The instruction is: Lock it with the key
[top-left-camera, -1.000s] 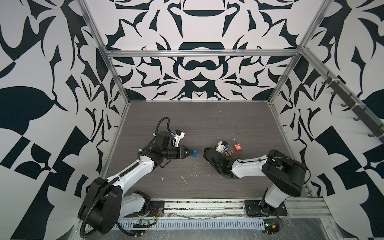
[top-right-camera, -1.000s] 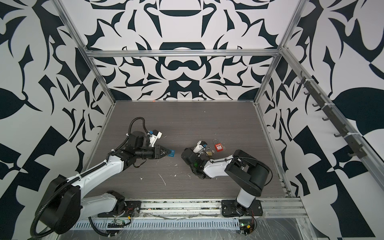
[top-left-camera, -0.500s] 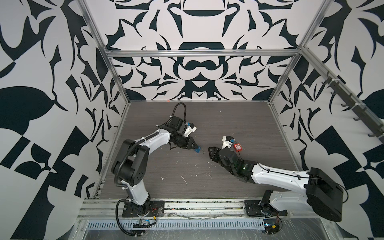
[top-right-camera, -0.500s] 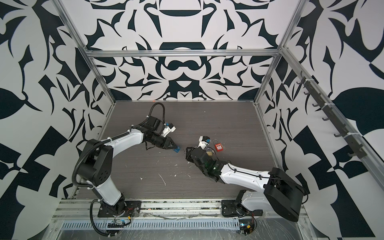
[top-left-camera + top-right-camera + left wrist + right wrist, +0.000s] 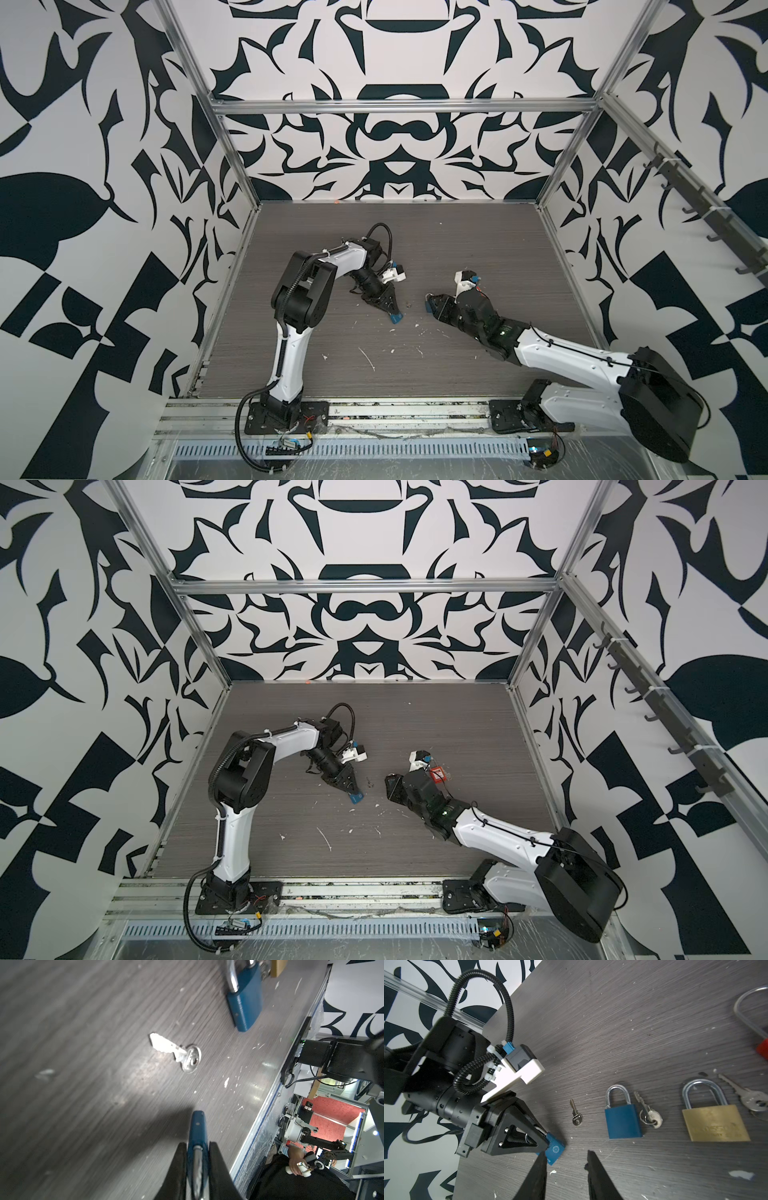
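- Hold the small blue metal padlock steady in the left tool, clamped nearly shut on its shackle end.
- Bring the right tool, part open and empty, down over the small flat silver key lying loose on the dark wood-grain desk just ahead of its tips.
- Pinch the round bow, leaving the blade free.

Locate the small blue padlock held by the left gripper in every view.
In a top view: small blue padlock left of centre.
In a top view: padlock likewise left of centre.
Left wrist: padlock clamped in the left gripper.
Right wrist: padlock at that gripper's tip, near the loose key.
Shared landmark: the left gripper holding it.
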